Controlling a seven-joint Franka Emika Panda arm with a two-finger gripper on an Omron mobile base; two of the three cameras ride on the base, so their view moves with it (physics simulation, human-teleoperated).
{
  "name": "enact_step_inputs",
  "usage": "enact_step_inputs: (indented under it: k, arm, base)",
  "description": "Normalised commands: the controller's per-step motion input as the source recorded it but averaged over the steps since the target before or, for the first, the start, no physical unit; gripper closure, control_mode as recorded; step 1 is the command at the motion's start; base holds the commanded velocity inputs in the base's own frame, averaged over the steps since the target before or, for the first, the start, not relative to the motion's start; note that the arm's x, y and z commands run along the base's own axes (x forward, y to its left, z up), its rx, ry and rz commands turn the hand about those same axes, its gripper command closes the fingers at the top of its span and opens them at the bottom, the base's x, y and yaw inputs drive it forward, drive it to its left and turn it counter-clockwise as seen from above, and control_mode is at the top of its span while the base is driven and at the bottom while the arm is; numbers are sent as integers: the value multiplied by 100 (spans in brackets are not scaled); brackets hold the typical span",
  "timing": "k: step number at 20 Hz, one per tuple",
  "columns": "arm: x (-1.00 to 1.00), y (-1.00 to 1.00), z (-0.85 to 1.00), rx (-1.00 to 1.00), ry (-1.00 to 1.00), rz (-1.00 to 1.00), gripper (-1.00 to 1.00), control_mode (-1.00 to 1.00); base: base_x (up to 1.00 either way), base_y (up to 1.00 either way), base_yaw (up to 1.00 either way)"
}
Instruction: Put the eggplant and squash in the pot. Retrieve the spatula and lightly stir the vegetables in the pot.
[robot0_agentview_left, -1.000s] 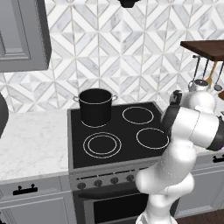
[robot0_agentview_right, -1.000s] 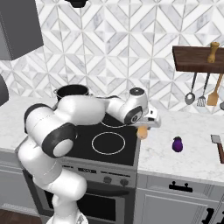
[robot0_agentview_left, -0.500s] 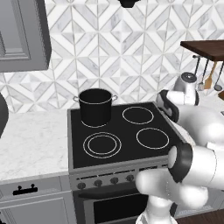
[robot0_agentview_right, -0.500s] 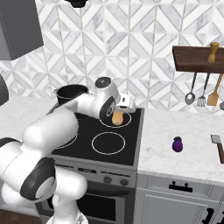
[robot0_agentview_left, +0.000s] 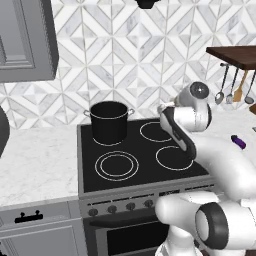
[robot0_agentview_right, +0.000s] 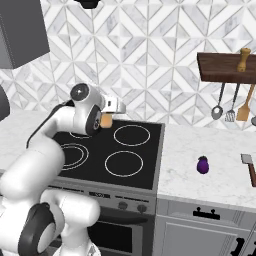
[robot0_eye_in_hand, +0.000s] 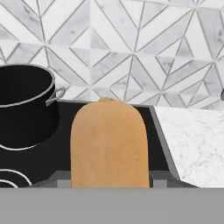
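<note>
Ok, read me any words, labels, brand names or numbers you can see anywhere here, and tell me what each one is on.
There is no readable text in these pictures.
The stove front shows knobs but no markings that can be made out.
The pot, the eggplant, the spatula and the tan squash in the gripper all look plain.
The wall tiles carry a pattern, not writing.

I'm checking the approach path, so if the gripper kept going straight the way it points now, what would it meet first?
Probably the tiled backsplash behind the stove. The gripper, holding the squash, aims to the right of the pot, though depth is unclear.
</note>
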Motion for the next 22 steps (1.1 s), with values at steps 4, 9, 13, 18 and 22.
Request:
enact_step_inputs:
  k: [4,9,13,18,22]
  arm:
    - [0,100,70,0,-19,7,100,-100]
    - [11,100,48,0,-9,4,100,-100]
    - [50,86,-1,3,1,0,100,-100]
    - [74,61,-14,7,4,0,100,-100]
    - [83,30,-39,12,9,0,100,-100]
  base:
    - [0,0,0]
    - [0,0,0]
    - [0,0,0]
    - [0,0,0]
    - [0,0,0]
